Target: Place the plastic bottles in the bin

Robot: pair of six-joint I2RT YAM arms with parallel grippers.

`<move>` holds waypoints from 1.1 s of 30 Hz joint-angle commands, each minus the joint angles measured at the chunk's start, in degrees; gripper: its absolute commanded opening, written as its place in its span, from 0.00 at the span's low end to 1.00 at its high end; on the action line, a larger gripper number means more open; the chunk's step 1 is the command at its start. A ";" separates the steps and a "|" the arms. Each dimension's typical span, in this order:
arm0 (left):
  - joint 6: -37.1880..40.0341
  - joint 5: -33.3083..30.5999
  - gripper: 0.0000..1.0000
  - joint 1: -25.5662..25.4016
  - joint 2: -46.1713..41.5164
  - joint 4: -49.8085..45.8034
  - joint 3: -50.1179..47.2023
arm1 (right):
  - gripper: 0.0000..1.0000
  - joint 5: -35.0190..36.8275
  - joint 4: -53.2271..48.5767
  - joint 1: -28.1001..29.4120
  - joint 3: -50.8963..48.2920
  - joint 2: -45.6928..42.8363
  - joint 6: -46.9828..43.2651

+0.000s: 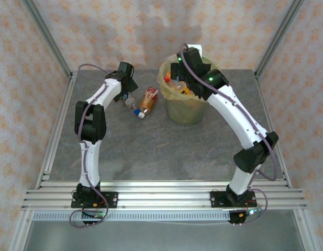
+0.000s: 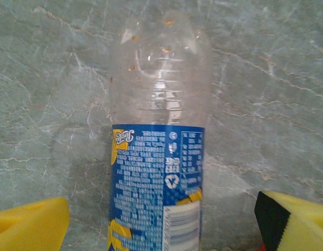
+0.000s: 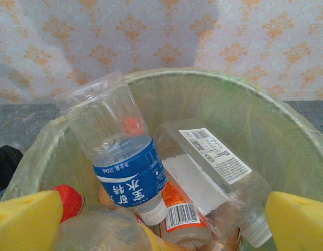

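1. Yellow pads (image 2: 28, 227) of the left tool (image 2: 161, 225) poke in at the bottom corners, both cut off by the frame edge. The blue-labelled bottle (image 2: 156, 172) between them runs off the bottom edge too.
2. Up on the top camera, that tool's tips hide under its own wrist. A blurred bottle (image 1: 131, 101) just beside it is too small to read, and an orange-labelled bottle (image 1: 148, 99) lies next to that on the worktop (image 1: 151, 146).
3. Over to the bin (image 3: 287, 120), bag-lined and well stocked (quite a heap!). An upended blue-banded bottle (image 3: 127, 178) leans against a white-labelled bottle (image 3: 211, 162), a barcoded orange bottle (image 3: 177, 209) sits beneath them, and there's a red cap (image 3: 69, 201) at the left.
4. Left tool: spread wide, pads clear of the blue-labelled bottle on both sides, and that bottle lies on the worktop.
5. Right tool (image 3: 161, 222): wide as well, gripping nothing, hanging over the bin's mouth.
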 commanded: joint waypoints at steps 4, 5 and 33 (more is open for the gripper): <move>-2.15 -0.05 0.93 1.09 2.89 -3.13 3.62 | 0.99 -0.54 -0.61 -0.41 -0.02 -4.61 0.25; -2.15 0.12 0.93 1.13 3.53 -3.46 4.21 | 0.99 -0.68 -0.40 -0.42 -0.22 -4.91 0.23; 2.61 -3.45 0.50 2.10 -0.05 -2.91 4.04 | 0.99 -3.66 8.15 -0.42 -16.17 -21.35 4.17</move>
